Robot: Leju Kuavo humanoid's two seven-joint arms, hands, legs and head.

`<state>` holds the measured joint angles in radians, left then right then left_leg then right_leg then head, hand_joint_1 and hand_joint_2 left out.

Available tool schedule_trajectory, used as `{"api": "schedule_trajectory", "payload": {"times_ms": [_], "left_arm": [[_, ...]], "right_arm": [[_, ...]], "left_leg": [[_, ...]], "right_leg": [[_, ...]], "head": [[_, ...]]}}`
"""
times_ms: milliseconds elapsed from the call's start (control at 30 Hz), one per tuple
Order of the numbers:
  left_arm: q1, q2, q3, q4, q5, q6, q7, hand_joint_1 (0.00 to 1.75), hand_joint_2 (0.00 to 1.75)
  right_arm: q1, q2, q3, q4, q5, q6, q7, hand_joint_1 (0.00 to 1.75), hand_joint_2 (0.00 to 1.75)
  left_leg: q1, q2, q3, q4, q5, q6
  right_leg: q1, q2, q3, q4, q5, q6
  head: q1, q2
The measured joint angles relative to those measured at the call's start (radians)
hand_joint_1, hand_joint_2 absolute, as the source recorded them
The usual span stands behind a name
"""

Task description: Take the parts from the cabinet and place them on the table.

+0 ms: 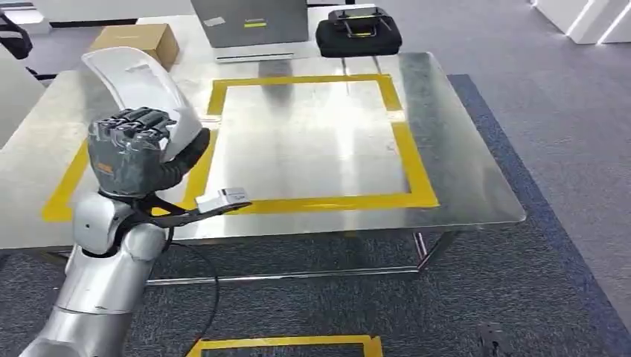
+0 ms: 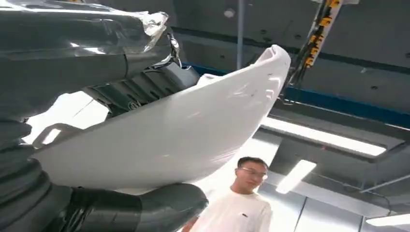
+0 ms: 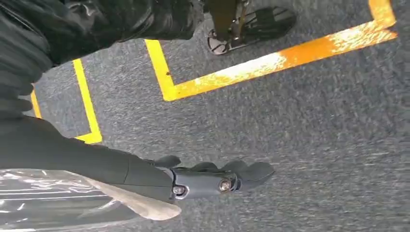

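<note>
A white curved shell part (image 1: 138,82) is held up in my left hand (image 1: 130,145), above the left side of the shiny metal table (image 1: 461,171). Up close, the left wrist view has the part (image 2: 169,135) lying across the picture, clamped between my thick thumb (image 2: 145,205) and the darker fingers (image 2: 140,87). My right hand (image 3: 212,179) hangs beside my body over grey carpet, fingers stretched out and holding nothing.
A yellow tape rectangle (image 1: 413,160) marks the table's middle. At the far edge stand a cardboard box (image 1: 138,41), a grey case (image 1: 253,26) and a black case (image 1: 359,33). A person in a white shirt (image 2: 241,208) stands nearby. Yellow tape lines (image 3: 270,63) mark the carpet.
</note>
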<state>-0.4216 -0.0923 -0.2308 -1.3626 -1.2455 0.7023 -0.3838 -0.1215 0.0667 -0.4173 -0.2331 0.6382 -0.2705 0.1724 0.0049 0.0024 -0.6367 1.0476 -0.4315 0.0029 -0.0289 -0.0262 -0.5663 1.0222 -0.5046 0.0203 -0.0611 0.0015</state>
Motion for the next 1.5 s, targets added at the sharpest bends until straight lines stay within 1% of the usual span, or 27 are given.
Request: {"api": "schedule_trajectory", "payload": {"times_ms": [33, 67, 100, 133, 367, 433, 467, 500, 533, 633, 733, 800, 933, 1067, 1167, 1233, 1333, 1433, 1500], "left_arm": [[-0.003, 0.000, 0.000, 0.000, 0.000, 0.000, 0.000, 1.75, 1.75], [-0.006, 0.000, 0.000, 0.000, -0.001, 0.000, 0.000, 1.75, 1.75], [-0.004, 0.001, 0.000, 0.000, -0.001, 0.000, 0.000, 1.75, 1.75], [-0.004, 0.001, 0.000, 0.000, -0.002, 0.000, 0.000, 1.75, 1.75], [-0.009, 0.002, 0.001, 0.005, -0.012, 0.000, 0.003, 1.75, 1.75], [-0.009, 0.003, 0.001, 0.006, -0.012, 0.000, 0.003, 1.75, 1.75], [-0.010, 0.003, 0.000, 0.006, -0.012, 0.000, 0.003, 1.75, 1.75], [-0.010, 0.003, 0.000, 0.006, -0.011, 0.000, 0.003, 1.75, 1.75], [-0.012, 0.002, 0.000, 0.008, -0.007, 0.000, 0.003, 1.75, 1.75], [-0.035, -0.001, -0.013, 0.027, 0.008, 0.000, 0.000, 1.75, 1.75], [-0.056, -0.013, -0.027, 0.048, 0.003, -0.001, 0.005, 1.75, 1.75], [-0.064, -0.018, -0.035, 0.058, 0.005, -0.001, 0.005, 1.75, 1.75], [-0.072, -0.023, -0.042, 0.072, 0.010, -0.001, 0.006, 1.75, 1.75], [-0.073, -0.024, -0.048, 0.081, 0.010, -0.001, 0.006, 1.75, 1.75], [-0.076, -0.024, -0.052, 0.089, 0.011, -0.001, 0.011, 1.75, 1.75], [-0.081, -0.024, -0.054, 0.098, 0.011, -0.001, 0.023, 1.75, 1.75], [-0.101, -0.021, -0.061, 0.123, 0.011, -0.001, 0.059, 1.75, 1.75], [-0.146, -0.013, -0.078, 0.183, 0.016, -0.001, 0.108, 1.75, 1.75], [-0.185, -0.002, -0.092, 0.242, 0.020, -0.002, 0.148, 1.75, 1.75]], "right_arm": [[-0.002, 0.002, 0.000, 0.000, -0.001, 0.002, 0.000, 0.00, 1.75], [-0.001, 0.002, 0.000, 0.000, -0.001, 0.003, 0.001, 0.00, 1.75], [0.000, 0.001, 0.000, 0.000, -0.001, 0.003, 0.002, 0.00, 1.75], [0.001, 0.001, -0.001, 0.000, -0.001, 0.003, 0.002, 0.00, 1.75], [-0.002, 0.002, -0.008, 0.000, -0.006, -0.011, 0.015, 0.00, 1.75], [-0.001, 0.002, -0.012, 0.000, -0.007, -0.014, 0.020, 0.00, 1.75], [-0.002, 0.002, -0.015, 0.000, -0.009, -0.014, 0.021, 0.00, 1.75], [-0.002, 0.002, -0.017, 0.000, -0.031, -0.009, 0.030, 0.00, 1.75], [-0.003, 0.002, -0.028, 0.000, -0.057, 0.009, 0.056, 0.00, 1.75], [-0.002, 0.002, -0.075, 0.005, -0.106, 0.086, 0.177, 0.00, 1.75], [0.006, 0.002, -0.107, 0.008, -0.135, 0.133, 0.218, 0.00, 1.75], [0.011, 0.002, -0.130, 0.011, -0.154, 0.161, 0.235, 0.00, 1.75], [0.021, 0.002, -0.166, 0.014, -0.181, 0.200, 0.240, 0.00, 1.75], [0.022, 0.002, -0.186, 0.015, -0.187, 0.207, 0.242, 0.00, 1.75], [0.022, 0.002, -0.192, 0.015, -0.166, 0.204, 0.246, 0.00, 1.75], [0.021, 0.002, -0.191, 0.015, -0.140, 0.193, 0.246, 0.00, 1.75], [0.019, 0.002, -0.182, 0.015, -0.098, 0.183, 0.246, 0.00, 1.75], [0.009, 0.002, -0.166, 0.015, -0.072, 0.187, 0.246, 0.00, 1.75], [0.004, 0.002, -0.160, 0.015, -0.060, 0.195, 0.246, 0.00, 1.75]], "left_leg": [[-0.006, 0.004, 0.009, -0.015, -0.008, 0.005], [-0.007, 0.002, 0.010, -0.023, -0.013, 0.006], [-0.004, 0.001, 0.010, -0.030, -0.009, -0.004], [-0.004, 0.000, 0.010, -0.030, -0.009, -0.005], [-0.006, 0.000, 0.010, -0.029, -0.013, 0.008], [-0.007, 0.000, 0.010, -0.029, -0.013, 0.008], [-0.007, 0.000, 0.010, -0.028, -0.013, 0.009], [-0.007, 0.000, 0.010, -0.028, -0.013, 0.009], [-0.007, 0.000, 0.010, -0.028, -0.013, 0.009], [-0.007, 0.000, 0.011, -0.028, -0.012, 0.010], [-0.007, 0.000, 0.011, -0.028, -0.012, 0.010], [-0.007, 0.000, 0.011, -0.028, -0.012, 0.010], [-0.007, 0.000, 0.011, -0.028, -0.012, 0.010], [-0.006, 0.000, 0.011, -0.028, -0.012, 0.010], [-0.006, 0.000, 0.011, -0.028, -0.012, 0.010], [-0.006, 0.000, 0.011, -0.028, -0.012, 0.010], [-0.006, 0.000, 0.011, -0.028, -0.012, 0.011], [-0.006, 0.000, 0.011, -0.028, -0.011, 0.011], [-0.006, 0.000, 0.012, -0.028, -0.011, 0.012]], "right_leg": [[0.008, -0.001, -0.005, 0.003, -0.002, 0.007], [0.005, -0.003, -0.008, 0.002, 0.000, 0.012], [0.008, -0.003, -0.008, 0.004, -0.004, 0.005], [0.007, -0.005, -0.006, 0.000, -0.002, 0.003], [0.006, -0.004, 0.004, -0.019, 0.005, 0.018], [0.006, -0.004, 0.004, -0.020, 0.006, 0.020], [0.005, -0.004, 0.004, -0.020, 0.006, 0.023], [0.005, -0.004, 0.004, -0.021, 0.007, 0.024], [0.005, -0.004, 0.004, -0.021, 0.007, 0.024], [0.005, -0.005, 0.004, -0.021, 0.007, 0.024], [0.006, -0.003, 0.004, -0.020, 0.007, 0.025], [0.006, -0.002, 0.004, -0.020, 0.007, 0.025], [0.006, -0.003, 0.004, -0.020, 0.007, 0.025], [0.006, -0.003, 0.004, -0.020, 0.007, 0.025], [0.006, -0.003, 0.004, -0.020, 0.007, 0.025], [0.006, -0.003, 0.004, -0.020, 0.007, 0.025], [0.006, -0.003, 0.005, -0.020, 0.008, 0.025], [0.006, -0.003, 0.005, -0.020, 0.008, 0.026], [0.006, -0.003, 0.005, -0.020, 0.008, 0.026]], "head": [[-0.001, 0.000], [-0.001, 0.000], [0.002, 0.000], [0.000, 0.000], [0.001, 0.000], [0.001, 0.000], [0.001, 0.000], [0.001, 0.000], [0.000, 0.000], [0.001, 0.000], [0.000, 0.000], [0.000, 0.000], [0.001, 0.000], [0.000, 0.000], [0.000, 0.000], [0.001, 0.000], [0.000, 0.000], [0.000, 0.000], [0.001, 0.000]]}}
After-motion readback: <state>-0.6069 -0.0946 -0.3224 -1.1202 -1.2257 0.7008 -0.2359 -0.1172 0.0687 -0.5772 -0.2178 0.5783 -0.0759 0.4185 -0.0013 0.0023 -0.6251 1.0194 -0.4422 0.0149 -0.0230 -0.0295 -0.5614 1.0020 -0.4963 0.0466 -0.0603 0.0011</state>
